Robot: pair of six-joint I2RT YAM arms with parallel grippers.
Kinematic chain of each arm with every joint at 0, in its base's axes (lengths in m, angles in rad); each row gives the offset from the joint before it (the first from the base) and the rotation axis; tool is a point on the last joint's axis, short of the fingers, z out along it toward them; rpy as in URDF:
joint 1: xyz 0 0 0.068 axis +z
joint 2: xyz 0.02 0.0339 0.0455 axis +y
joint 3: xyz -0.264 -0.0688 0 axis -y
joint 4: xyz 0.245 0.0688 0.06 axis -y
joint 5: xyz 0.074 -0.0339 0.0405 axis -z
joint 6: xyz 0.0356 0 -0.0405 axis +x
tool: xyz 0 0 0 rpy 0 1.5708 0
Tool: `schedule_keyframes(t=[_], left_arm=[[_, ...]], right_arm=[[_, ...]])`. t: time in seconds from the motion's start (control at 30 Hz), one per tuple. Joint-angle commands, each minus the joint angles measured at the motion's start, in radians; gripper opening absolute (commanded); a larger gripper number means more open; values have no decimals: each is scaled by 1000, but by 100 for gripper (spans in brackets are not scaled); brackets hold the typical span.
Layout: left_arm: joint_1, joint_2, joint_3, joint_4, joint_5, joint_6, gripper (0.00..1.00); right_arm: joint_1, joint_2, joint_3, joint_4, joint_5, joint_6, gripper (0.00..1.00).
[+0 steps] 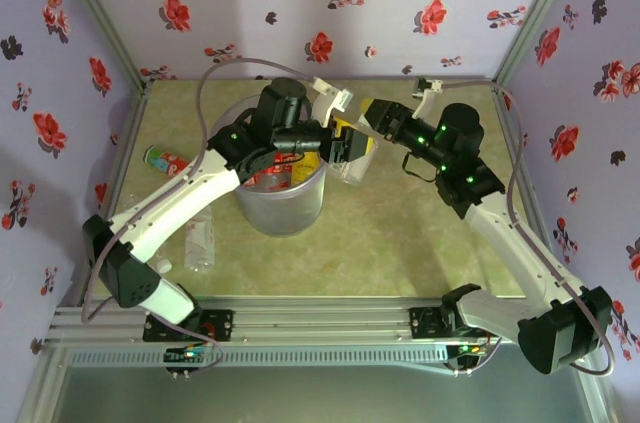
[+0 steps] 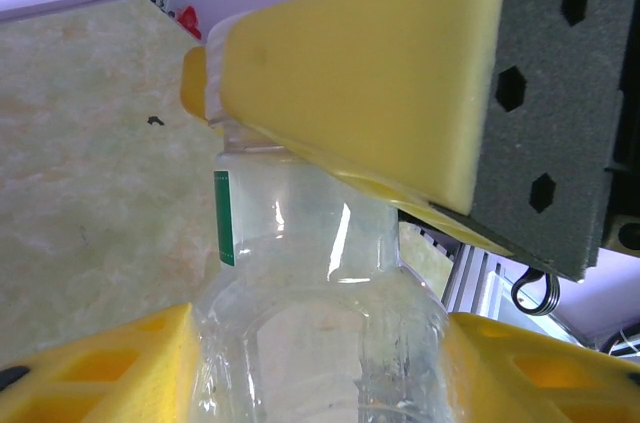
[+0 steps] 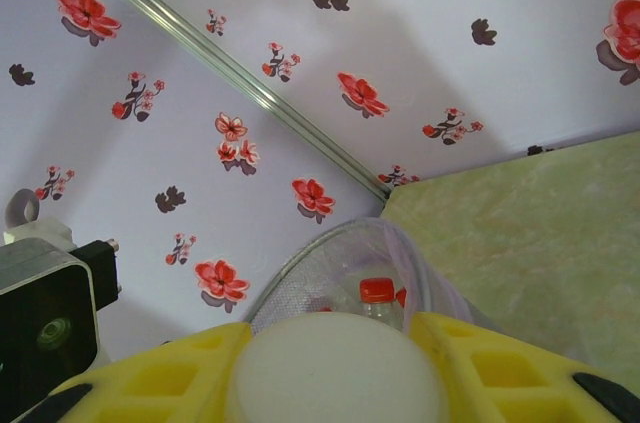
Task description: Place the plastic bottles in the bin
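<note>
The clear bottle [image 2: 320, 283] hung in the air between the two arms, just beside the right-hand rim of the bin [image 1: 282, 211] and not yet over its mouth. The right tool [image 3: 335, 388] pinched it at the white cap [image 3: 335, 358], yellow fingers snug on either side. Lower down, the left tool [image 2: 320, 378] had its fingers against both flanks of the bottle's body, jaws partway apart because the body is wide. From the left wrist view it looked like a real grip rather than a near miss. By that reading, the step in hand was a pass from right to left. To do it well, the right tool should let go only once the left one bore the weight. It should then open fully and draw straight back along the bottle's axis, so that the cap was not dragged nor the thin wall twisted (an empty bottle of this sort probably dents and slips under a hard squeeze). The left arm would then need to carry the bottle over the bin's mouth, clear of the rim, before releasing. A red-capped bottle [image 3: 377, 293] already lay inside the bin. Another bottle [image 1: 200, 240] lay on the tabletop [image 1: 400, 243] to the left of the bin, not yet collected.
</note>
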Motion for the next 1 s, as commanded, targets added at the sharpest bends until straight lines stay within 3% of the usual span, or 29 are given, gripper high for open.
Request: schedule_keyframes(t=[0.0,0.13,0.37,0.5,0.6,0.7,0.97], left_arm=[[0,12,35,33,7,9,57],[12,13,37,53,3,0,56],[45,-13,43,57,0,11,55],[86,-41,76,24,1,38,48],[123,-59,108,-9,0,63,43],[171,-96,108,-33,-24,68,34],[347,-198,26,-245,-241,-52,7]], right_arm=[[-3,-2,34,11,-35,-11,63],[-8,-9,47,-31,-23,-19,99],[-110,-117,30,-142,105,-38,99],[-135,-220,7,-313,390,-63,99],[-152,-271,-49,-360,515,-29,99],[-178,-275,-69,-408,513,-19,99],[-186,-270,-114,-457,509,-54,99]])
